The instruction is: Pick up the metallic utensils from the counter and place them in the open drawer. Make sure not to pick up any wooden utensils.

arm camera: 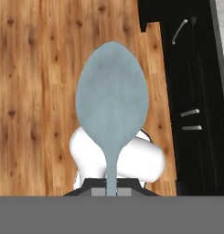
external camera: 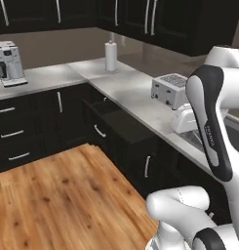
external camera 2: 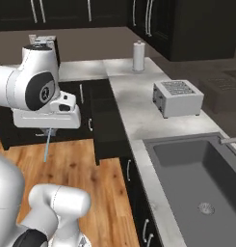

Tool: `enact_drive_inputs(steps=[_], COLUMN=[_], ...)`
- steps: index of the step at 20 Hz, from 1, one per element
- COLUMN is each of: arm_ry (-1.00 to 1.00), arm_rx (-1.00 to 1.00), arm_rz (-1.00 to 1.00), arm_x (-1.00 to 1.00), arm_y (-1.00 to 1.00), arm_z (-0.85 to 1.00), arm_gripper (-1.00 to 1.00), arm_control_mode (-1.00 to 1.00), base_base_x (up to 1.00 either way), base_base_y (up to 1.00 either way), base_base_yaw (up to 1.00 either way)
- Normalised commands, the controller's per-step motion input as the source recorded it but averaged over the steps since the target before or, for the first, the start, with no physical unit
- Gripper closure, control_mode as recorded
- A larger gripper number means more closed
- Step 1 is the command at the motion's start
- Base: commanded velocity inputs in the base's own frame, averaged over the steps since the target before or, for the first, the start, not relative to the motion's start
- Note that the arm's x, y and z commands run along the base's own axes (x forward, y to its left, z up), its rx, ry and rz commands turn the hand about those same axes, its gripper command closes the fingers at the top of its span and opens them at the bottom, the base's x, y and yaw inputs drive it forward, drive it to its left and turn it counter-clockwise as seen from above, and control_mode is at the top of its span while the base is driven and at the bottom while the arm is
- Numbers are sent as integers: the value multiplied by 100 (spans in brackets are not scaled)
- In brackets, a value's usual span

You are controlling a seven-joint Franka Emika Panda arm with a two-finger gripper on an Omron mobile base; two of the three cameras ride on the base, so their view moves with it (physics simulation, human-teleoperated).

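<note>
My gripper [external camera 2: 49,129] is shut on the handle of a slim silvery spoon [external camera 2: 46,144], which hangs bowl-down over the wooden floor, left of the open black drawer [external camera 2: 107,137]. In the hand view the spoon [arm camera: 111,98] stands straight up from the fingertips of the gripper [arm camera: 111,192], its bowl wide in the middle of the picture. The drawer [external camera: 122,124] is pulled out from under the grey worktop, with a silver handle on its front. The counter is in view.
A toaster [external camera 2: 177,98], a paper towel roll [external camera 2: 138,56] and a sink [external camera 2: 163,152] sit along the grey worktop [external camera: 135,95]. A coffee machine [external camera: 9,63] stands at the far left. Black cabinets with silver handles [arm camera: 190,113] line the wooden floor [external camera: 57,195].
</note>
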Motion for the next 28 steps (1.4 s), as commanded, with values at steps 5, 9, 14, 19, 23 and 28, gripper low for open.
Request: enact_drive_inputs(steps=[5, 9, 14, 19, 23, 28], arm_ry=[0, 0, 0, 0, 0, 0], arm_rx=[0, 0, 0, 0, 0, 0], arm_rz=[0, 0, 0, 0, 0, 0], arm_x=[0, 0, 0, 0, 0, 0], arm_y=[0, 0, 0, 0, 0, 0], arm_z=[0, 0, 0, 0, 0, 0], arm_gripper=[100, 100, 100, 100, 100, 100], arm_control_mode=[100, 100, 100, 100, 100, 100], base_base_x=[50, 52, 63, 61, 36, 48], base_base_y=[-36, -48, -47, -27, 26, 2], base_base_yaw=[19, 17, 16, 8, 16, 18])
